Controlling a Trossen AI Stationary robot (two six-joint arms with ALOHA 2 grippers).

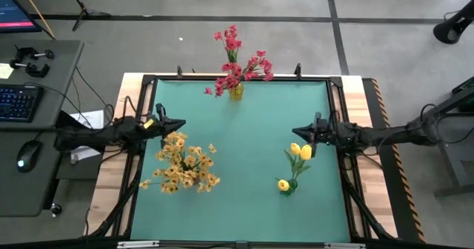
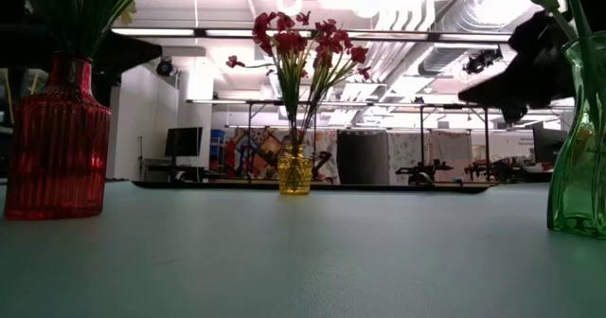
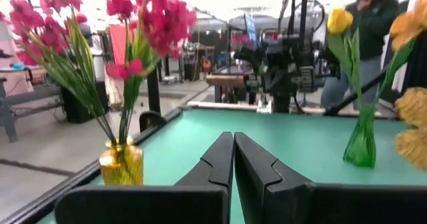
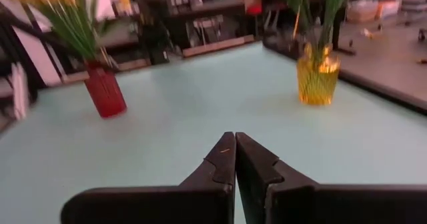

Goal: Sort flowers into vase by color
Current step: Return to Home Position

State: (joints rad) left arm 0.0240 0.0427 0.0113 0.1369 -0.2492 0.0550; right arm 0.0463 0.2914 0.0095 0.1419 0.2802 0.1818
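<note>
Red-pink flowers [image 1: 238, 67] being held in yellow vase [image 1: 235, 93], far centre; orange-yellow sprays [image 1: 184, 167] in red vase [image 4: 105, 91], left; yellow tulips [image 1: 300, 151] in green vase [image 3: 361, 144], right | left gripper [image 1: 182, 122], right gripper [image 1: 295, 133] being held clenched, empty, near those side bunches | risk: stems being brushed, vase tipped, if homing swing runs wide | red vase being hidden under blossoms from above

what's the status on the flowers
Left gripper shut, empty; right gripper shut, empty. Red-pink flowers in yellow glass vase, orange-yellow sprays in red vase, yellow tulip buds in green glass vase. No obstruction.
</note>
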